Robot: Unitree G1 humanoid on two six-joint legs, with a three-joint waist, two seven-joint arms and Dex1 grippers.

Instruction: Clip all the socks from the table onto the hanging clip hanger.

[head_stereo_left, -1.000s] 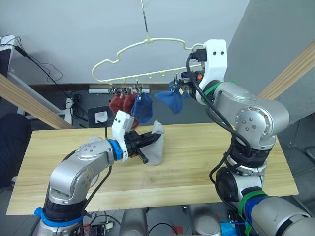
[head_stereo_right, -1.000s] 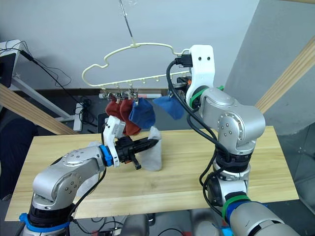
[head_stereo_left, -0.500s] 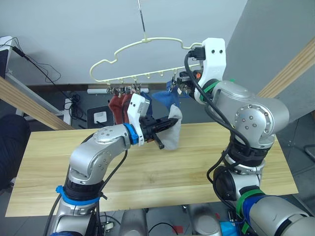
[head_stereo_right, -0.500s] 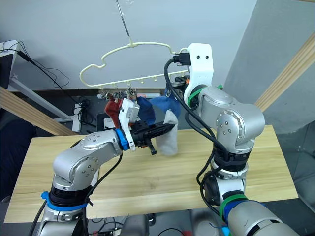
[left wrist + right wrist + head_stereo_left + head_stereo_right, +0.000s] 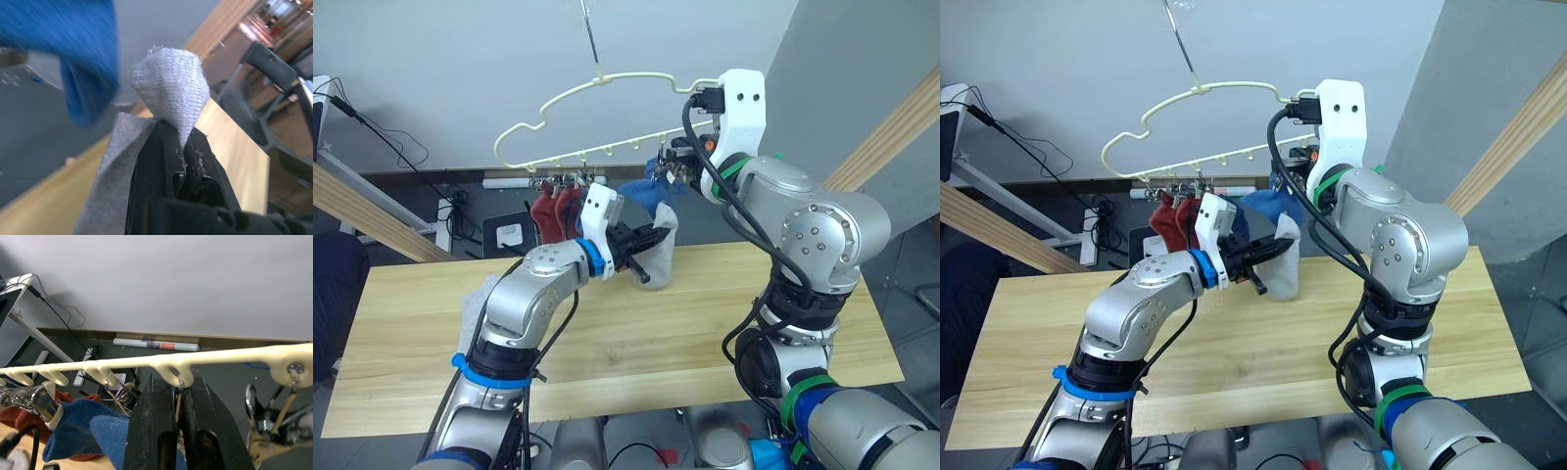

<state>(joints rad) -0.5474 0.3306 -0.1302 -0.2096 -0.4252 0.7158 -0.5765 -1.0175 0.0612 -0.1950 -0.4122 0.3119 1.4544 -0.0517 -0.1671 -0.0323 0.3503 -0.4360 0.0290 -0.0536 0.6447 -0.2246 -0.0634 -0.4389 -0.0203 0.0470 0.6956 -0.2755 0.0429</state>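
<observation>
My left gripper (image 5: 664,234) is shut on a light grey sock (image 5: 658,258) and holds it in the air, just under the pale yellow clip hanger (image 5: 234,355). The sock's bunched end (image 5: 171,83) sticks out past the black fingertips. Two rust red socks (image 5: 551,208) and two blue socks (image 5: 646,191) hang from the silver clips. My right gripper (image 5: 178,396) is up at the hanger's lower bar, shut on the wire clip (image 5: 178,390) beside a blue sock (image 5: 83,428). A second grey sock (image 5: 477,302) lies on the table (image 5: 705,323), partly hidden by my left arm.
The hanger hangs from a thin metal hook (image 5: 590,34) in front of a grey wall. Slanted wooden beams stand at the left (image 5: 362,211) and right (image 5: 891,137) of the table. Cables and boxes lie on the floor behind the table.
My left arm has carried the grey sock to the right, close under the hanger. The right gripper has stayed at its clip.
</observation>
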